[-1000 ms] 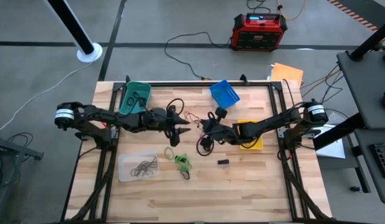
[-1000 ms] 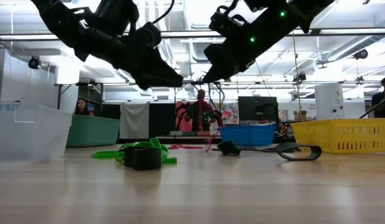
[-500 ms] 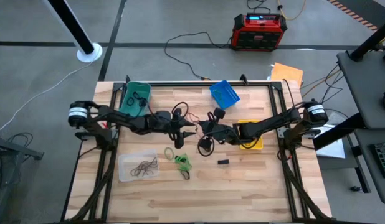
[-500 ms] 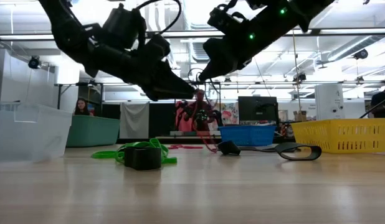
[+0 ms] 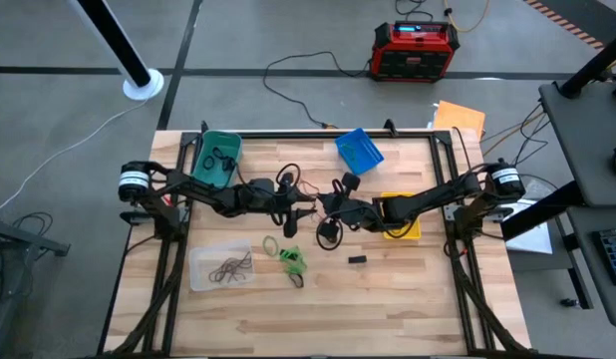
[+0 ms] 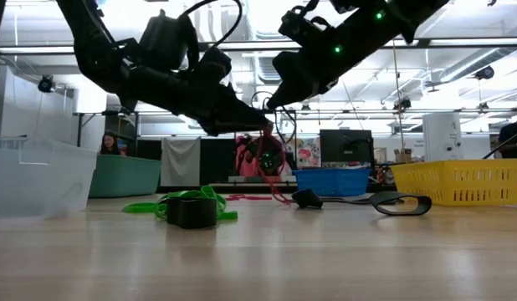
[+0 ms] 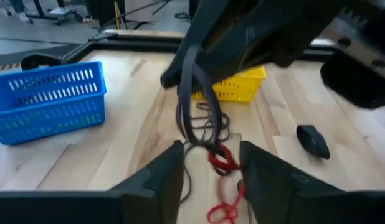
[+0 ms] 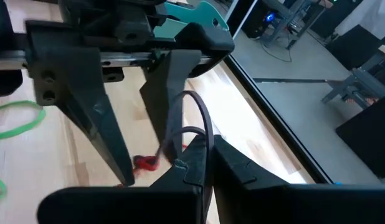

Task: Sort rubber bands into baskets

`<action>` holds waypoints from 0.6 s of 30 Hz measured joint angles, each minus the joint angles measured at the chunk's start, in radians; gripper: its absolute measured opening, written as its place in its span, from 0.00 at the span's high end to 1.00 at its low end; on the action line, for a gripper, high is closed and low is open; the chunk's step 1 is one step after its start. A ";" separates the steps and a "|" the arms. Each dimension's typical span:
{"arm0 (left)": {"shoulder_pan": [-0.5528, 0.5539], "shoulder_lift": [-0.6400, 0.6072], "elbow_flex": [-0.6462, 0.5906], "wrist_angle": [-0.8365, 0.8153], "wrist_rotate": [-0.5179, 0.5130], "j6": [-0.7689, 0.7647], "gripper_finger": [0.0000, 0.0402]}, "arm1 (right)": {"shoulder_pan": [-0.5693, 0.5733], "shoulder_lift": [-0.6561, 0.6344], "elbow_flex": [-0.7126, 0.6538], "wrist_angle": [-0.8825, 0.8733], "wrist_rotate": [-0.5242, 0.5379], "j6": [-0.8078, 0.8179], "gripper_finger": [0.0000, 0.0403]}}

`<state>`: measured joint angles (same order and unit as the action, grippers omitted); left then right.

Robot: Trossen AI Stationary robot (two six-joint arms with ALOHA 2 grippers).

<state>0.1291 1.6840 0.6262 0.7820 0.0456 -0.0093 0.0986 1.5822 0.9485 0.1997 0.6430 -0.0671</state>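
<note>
Hands meet above the middle of the worktop [image 5: 388, 289]. The right hand [image 8: 202, 168] is pinched fully shut on dark rubber bands [image 8: 199, 121], whose loops arch up from its tips. The left hand [image 7: 208, 163] faces it with fingers part open, tips astride a red band [image 7: 222, 160] that trails down among the dark loops; whether it has actual grip on that band cannot be told.

Remaining stock: green bands [image 5: 291, 258] lie loose on the worktop beside a pale loop; dark bands sit in the clear basket [image 5: 200, 274] and in the teal basket [image 5: 210, 143]. The blue basket [image 5: 360, 150] stands toward the far edge and the yellow basket [image 5: 413, 231] lies under the right arm. A wide black rubber band rests apart from all of these.

Handling assessment: bands are very light, limp and stretchy, and prone to tangle; the red and dark loops appear interlinked. Judged best taken by a single strand, pinched clear of its neighbours, then drawn away slowly so the stretch does not snap it back or drag others along
</note>
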 joint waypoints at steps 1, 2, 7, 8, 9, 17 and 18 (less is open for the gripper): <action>0.000 0.000 0.000 -0.010 0.000 0.001 0.70 | 0.000 0.000 0.000 0.000 0.000 0.001 0.98; 0.001 0.000 0.000 -0.018 0.000 0.001 0.74 | 0.000 0.000 0.000 0.000 0.000 0.001 0.98; 0.001 0.000 0.000 -0.026 0.000 0.000 0.96 | 0.000 0.000 0.000 0.000 0.004 0.004 0.98; 0.001 0.000 0.000 -0.026 0.000 0.001 0.98 | 0.000 0.000 0.000 0.000 0.007 0.008 0.98; 0.001 -0.002 0.000 -0.030 0.000 0.001 0.98 | 0.000 -0.001 0.000 -0.001 0.011 0.018 0.98; -0.003 -0.048 0.000 -0.051 0.188 -0.007 0.99 | 0.000 -0.046 0.011 -0.160 0.002 0.131 0.85; -0.003 -0.056 0.000 -0.050 0.190 -0.019 0.99 | 0.000 -0.055 0.019 -0.196 -0.004 0.149 0.82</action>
<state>0.1265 1.6280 0.6262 0.7323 0.2357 -0.0283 0.0982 1.5274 0.9671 0.0036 0.6393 0.0822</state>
